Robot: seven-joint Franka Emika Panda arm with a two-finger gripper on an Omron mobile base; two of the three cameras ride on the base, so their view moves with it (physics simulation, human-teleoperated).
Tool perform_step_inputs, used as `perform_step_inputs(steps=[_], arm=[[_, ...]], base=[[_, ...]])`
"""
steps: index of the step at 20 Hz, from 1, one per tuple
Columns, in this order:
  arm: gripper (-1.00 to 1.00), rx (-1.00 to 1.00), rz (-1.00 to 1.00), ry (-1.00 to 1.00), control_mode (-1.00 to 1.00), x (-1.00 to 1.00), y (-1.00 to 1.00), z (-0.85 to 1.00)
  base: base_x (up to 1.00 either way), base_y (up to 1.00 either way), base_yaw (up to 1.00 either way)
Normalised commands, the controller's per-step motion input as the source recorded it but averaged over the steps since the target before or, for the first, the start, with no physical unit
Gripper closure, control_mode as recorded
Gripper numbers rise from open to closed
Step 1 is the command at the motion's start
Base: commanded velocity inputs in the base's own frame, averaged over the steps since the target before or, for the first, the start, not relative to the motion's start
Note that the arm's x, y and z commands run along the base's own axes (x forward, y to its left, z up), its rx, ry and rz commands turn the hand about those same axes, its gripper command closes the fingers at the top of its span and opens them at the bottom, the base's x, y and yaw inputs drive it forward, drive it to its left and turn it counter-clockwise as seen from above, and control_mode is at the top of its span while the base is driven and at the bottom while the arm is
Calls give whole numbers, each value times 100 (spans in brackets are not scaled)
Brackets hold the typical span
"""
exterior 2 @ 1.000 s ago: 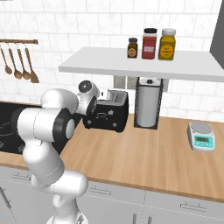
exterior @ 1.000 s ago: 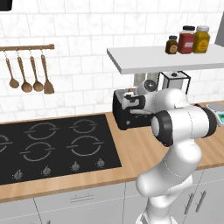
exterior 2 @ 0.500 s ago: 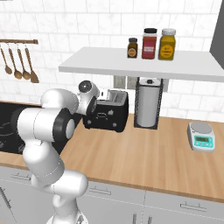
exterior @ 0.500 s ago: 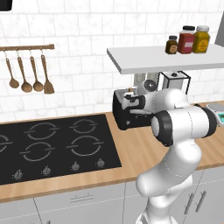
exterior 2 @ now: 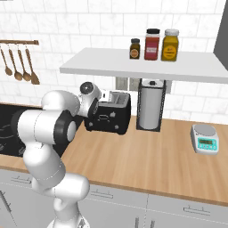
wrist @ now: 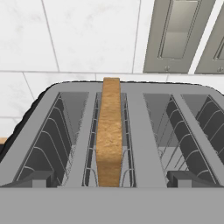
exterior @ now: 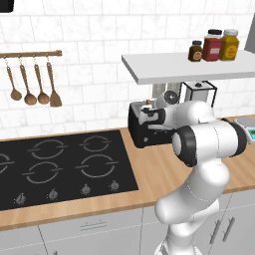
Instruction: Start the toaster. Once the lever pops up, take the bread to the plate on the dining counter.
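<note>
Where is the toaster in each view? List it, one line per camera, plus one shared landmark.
Left base view: toaster at centre, on the worktop right of the hob, partly behind the arm.
Right base view: toaster centre-left, beside the paper towel roll.
Hand view: toaster seen from above, bread standing in its left slot.
Shared landmark: the white shelf above.

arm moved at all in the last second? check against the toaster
No. In both base views the arm sits in the same place beside the toaster as before, with its wrist at the toaster's top and the paper towel holder just as clear.
</note>
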Motion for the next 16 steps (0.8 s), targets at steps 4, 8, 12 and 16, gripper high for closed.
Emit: perform_step_inputs(steps=[4, 8, 12, 16], arm=[[-100, 0, 0, 0, -100, 0, 0, 0], [-100, 0, 0, 0, -100, 0, 0, 0], [-100, 0, 0, 0, -100, 0, 0, 0], [-100, 0, 0, 0, -100, 0, 0, 0]], base=[[0, 0, 0], [0, 0, 0], [0, 0, 0], [0, 0, 0]])
